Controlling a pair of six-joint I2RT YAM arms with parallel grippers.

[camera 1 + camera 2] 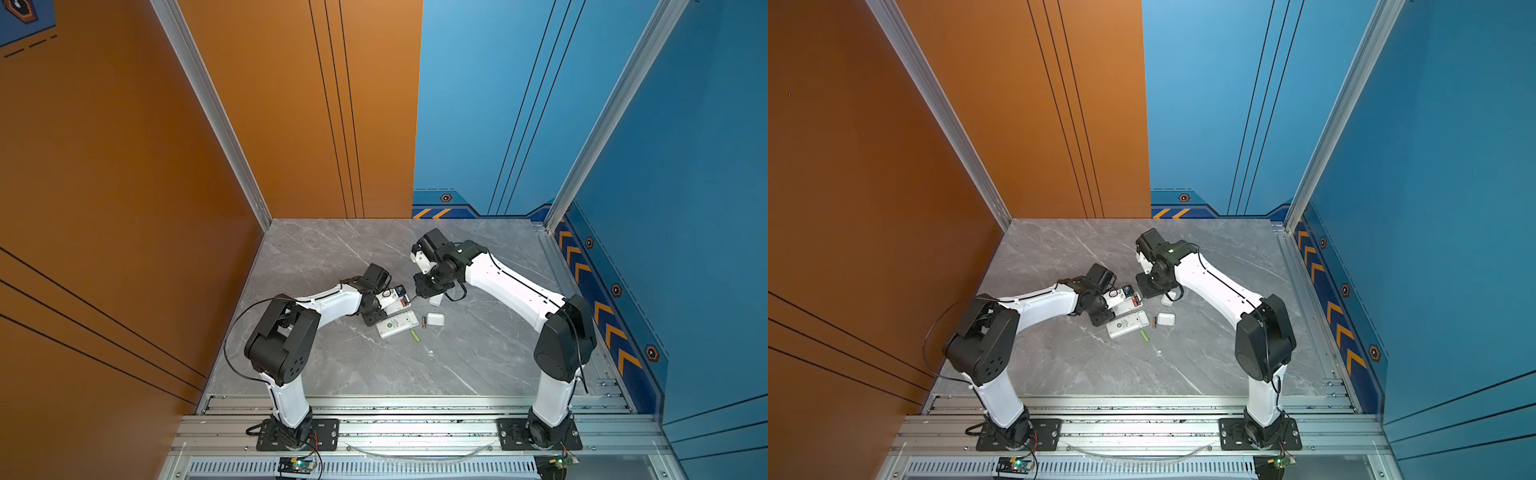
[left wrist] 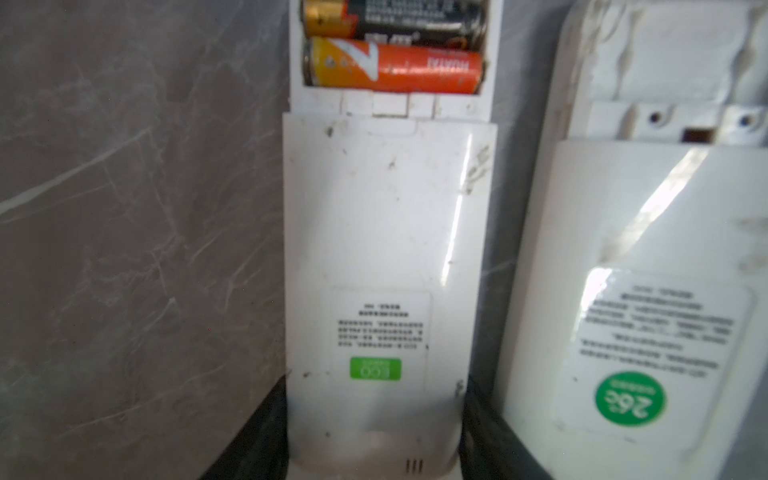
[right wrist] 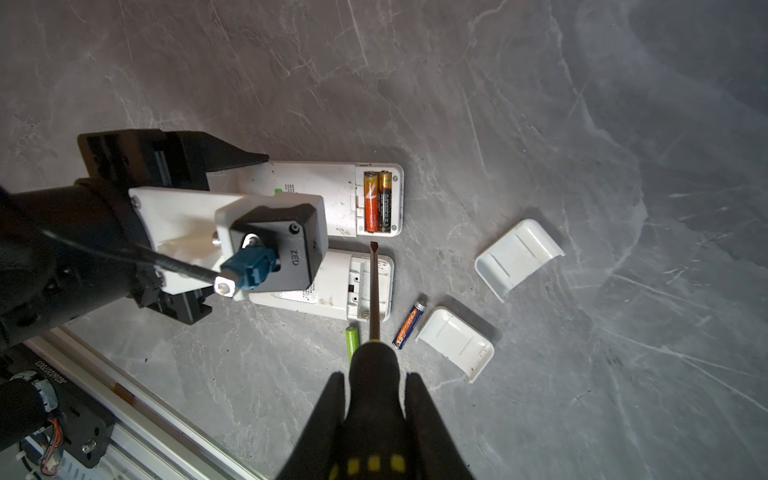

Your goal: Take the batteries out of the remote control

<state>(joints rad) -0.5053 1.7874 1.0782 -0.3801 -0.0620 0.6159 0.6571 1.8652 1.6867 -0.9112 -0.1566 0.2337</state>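
My left gripper is shut on the lower end of a white remote control that lies back-up on the table, in both top views. Its uncovered compartment holds two batteries, an orange-red one and a black-and-gold one. My right gripper is shut on a black-and-yellow screwdriver, whose tip hovers just short of that compartment. On the table lie a lime green battery and a blue-and-orange battery.
A second white remote with an empty compartment lies beside the held one, under the screwdriver shaft. Two white lids rest on the grey table. The aluminium rail runs along the front edge.
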